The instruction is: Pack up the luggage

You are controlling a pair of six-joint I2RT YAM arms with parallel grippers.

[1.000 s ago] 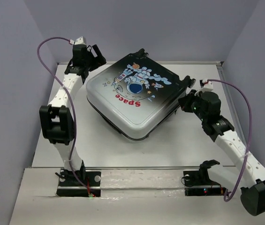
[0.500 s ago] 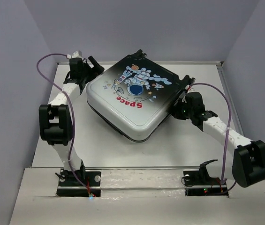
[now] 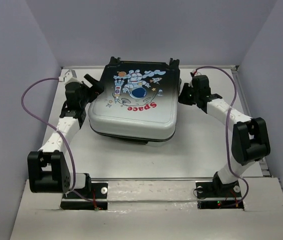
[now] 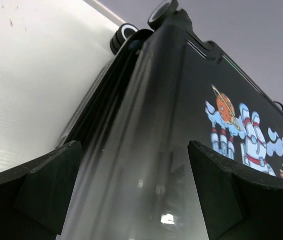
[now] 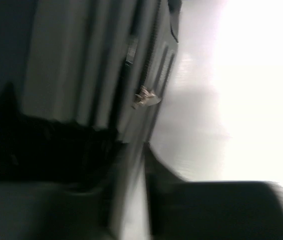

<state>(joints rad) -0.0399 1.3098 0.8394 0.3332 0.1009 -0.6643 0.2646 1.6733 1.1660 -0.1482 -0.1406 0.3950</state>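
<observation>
Left gripper at 9 o'clock edge of luggage, jaws spread astride it; luggage shut, on desk, wheels at 12; right gripper at 3 o'clock seam, jaws unreadable, blurred; risk: one-sided push spins luggage, zipper pull missed.

The luggage lies closed and flat mid-surface, astronaut print and red "Space" facing up, wheels at the far edge.

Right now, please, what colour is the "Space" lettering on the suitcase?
Lettering is red, clearest in top external view.
</observation>
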